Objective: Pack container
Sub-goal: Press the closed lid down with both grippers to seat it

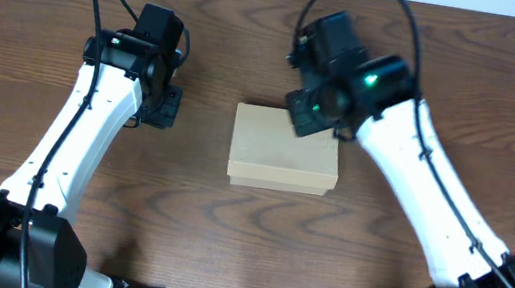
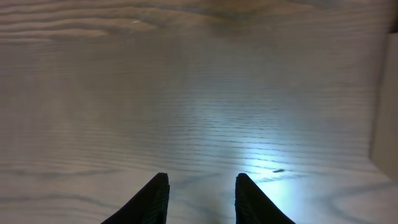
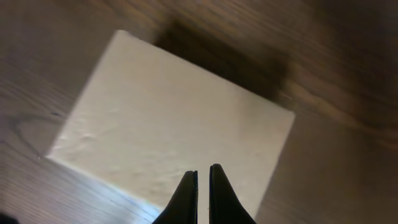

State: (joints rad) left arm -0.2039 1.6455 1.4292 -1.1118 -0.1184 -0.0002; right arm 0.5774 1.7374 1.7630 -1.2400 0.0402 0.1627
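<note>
The lidded container sits on the desk, right claw pinched closed above its one-o'clock corner, left claw parted, empty, at nine o'clock.

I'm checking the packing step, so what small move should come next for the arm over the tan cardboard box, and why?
Probably press the shut right gripper gently down on the small tan cardboard box, whose lid lies flat and closed beneath its tips. The left gripper is open over the brown wooden table, holding nothing.
</note>
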